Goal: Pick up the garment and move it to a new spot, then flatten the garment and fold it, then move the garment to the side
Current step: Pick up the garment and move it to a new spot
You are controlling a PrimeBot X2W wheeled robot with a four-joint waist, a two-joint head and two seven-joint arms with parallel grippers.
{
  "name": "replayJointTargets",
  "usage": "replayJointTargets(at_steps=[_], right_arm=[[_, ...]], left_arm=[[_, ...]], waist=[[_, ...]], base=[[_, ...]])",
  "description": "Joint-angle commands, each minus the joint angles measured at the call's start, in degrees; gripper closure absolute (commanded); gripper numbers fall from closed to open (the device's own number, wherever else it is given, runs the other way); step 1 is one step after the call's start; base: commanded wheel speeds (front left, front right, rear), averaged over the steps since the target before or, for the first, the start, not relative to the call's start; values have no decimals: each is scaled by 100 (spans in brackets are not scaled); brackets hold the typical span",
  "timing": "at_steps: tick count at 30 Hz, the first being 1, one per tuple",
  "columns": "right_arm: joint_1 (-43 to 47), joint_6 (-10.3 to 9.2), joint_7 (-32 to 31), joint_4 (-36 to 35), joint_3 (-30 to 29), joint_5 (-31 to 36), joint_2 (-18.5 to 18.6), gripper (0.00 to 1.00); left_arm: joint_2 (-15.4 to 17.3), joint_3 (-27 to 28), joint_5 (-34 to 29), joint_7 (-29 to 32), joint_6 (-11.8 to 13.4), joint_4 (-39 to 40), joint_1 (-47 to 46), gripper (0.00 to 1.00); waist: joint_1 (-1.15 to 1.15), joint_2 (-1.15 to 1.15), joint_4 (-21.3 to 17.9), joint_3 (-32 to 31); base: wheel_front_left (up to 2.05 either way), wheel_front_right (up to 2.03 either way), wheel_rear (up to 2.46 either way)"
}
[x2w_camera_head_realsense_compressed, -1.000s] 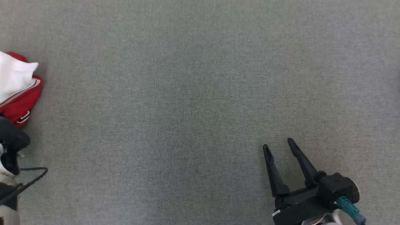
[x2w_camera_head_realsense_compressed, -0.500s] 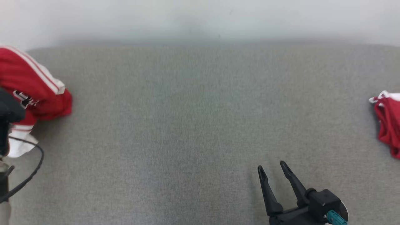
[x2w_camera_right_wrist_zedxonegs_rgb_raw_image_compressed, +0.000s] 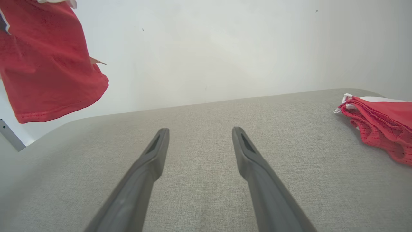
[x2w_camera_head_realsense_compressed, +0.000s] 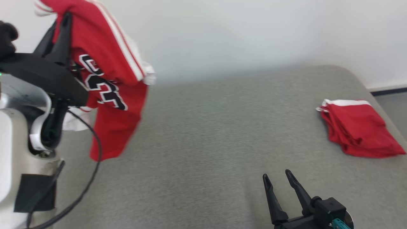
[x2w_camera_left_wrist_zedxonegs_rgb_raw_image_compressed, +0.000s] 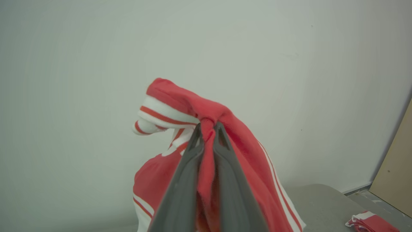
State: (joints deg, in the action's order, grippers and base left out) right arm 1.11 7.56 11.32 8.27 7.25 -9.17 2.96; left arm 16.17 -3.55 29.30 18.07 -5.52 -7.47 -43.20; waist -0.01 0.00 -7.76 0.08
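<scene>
Background: plain pale wall (x2w_camera_head_realsense_compressed: 238, 31) behind a grey fabric-covered surface (x2w_camera_head_realsense_compressed: 206, 133) whose far right corner is rounded.
Reference: every position below is given against the surface.
Garment (x2w_camera_head_realsense_compressed: 111, 82): red, with white side stripes and black-and-white numerals. It is lifted above the left end of the surface and hangs bunched and draped. It is blurred in the head view.
Hem: in the right wrist view the lower hem hangs clear of the surface, seen against the wall past its far left edge.
Left claw (x2w_camera_left_wrist_zedxonegs_rgb_raw_image_compressed: 208, 126): raised high over the left end of the surface, pointing nearly level towards the wall. Its two dark fingers are clamped together on a pinched fold of the garment. Red cloth is squeezed between them and spills over the tips.
Left arm (x2w_camera_head_realsense_compressed: 16, 136): pale casing at the near left corner of the surface, with a black cable (x2w_camera_head_realsense_compressed: 92, 165) looping down from it.
Right claw (x2w_camera_head_realsense_compressed: 276, 173): low over the near right part of the surface. Its fingers (x2w_camera_right_wrist_zedxonegs_rgb_raw_image_compressed: 260, 180) stand wide apart with nothing between them, tips aimed towards the far edge.
Contact: the right claw does not touch the surface.
Folded red pile (x2w_camera_head_realsense_compressed: 359, 127): has white trim and lies on the right end of the surface near its edge, well apart from both claws.
Skirting strip (x2w_camera_head_realsense_compressed: 388, 91): dark band at the foot of the wall, past the right end of the surface.
</scene>
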Motion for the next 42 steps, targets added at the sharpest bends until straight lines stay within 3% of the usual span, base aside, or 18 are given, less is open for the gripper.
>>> replayJointTargets(at_steps=[1, 7, 14, 20, 24, 25, 26, 27, 33, 42], right_arm=[[-2, -12, 31, 8, -18, -37, -12, 0], [-71, -12, 78, 48, 48, -140, -15, 0], [-101, -12, 130, 73, 82, -206, -17, 0], [-179, -12, 180, 99, 145, -286, -19, 0], [-274, -12, 190, 150, 224, -309, -16, 0], [-292, -12, 189, 166, 224, -315, -16, 0], [-305, -12, 196, 184, 231, -317, -17, 0], [-312, -12, 204, 202, 226, -320, -17, 0], [-255, -12, 232, 268, 182, -334, -16, 0], [-51, -12, 198, 231, -83, -230, -17, 0]], left_arm=[[-64, -37, 42, 7, 34, 83, 53, 100], [-280, -317, -22, 139, 117, 411, 130, 100], [-674, -687, -98, -41, 202, 346, 450, 100], [-1103, -1081, -112, -410, 379, -367, 1043, 100], [-1206, -1446, -294, -620, 450, -1229, 1301, 100], [-1221, -1523, -327, -679, 463, -1469, 1332, 88], [-1238, -1579, -359, -739, 511, -1677, 1352, 36], [-1252, -1644, -423, -802, 544, -1888, 1359, 0], [-1299, -1913, -277, -1043, 466, -2467, 1449, 0], [-1252, -1899, -374, -2422, 699, -2073, 2155, 0]], waist=[[1, 0, -676, -68], [1, 0, -1234, 31], [1, 0, -1529, 205], [1, 0, -1521, 399], [1, 0, -1464, 455], [1, 0, -1441, 459], [1, 0, -1417, 458], [1, 0, -1382, 454], [1, 0, -1173, 384], [1, 0, -649, 182]], base=[[0, 0, 0], [0, 0, 0], [0, 0, 0], [0, 0, 0], [0, 0, 0], [0, 0, 0], [0, 0, 0], [0, 0, 0], [0, 0, 0], [0, 0, 0]])
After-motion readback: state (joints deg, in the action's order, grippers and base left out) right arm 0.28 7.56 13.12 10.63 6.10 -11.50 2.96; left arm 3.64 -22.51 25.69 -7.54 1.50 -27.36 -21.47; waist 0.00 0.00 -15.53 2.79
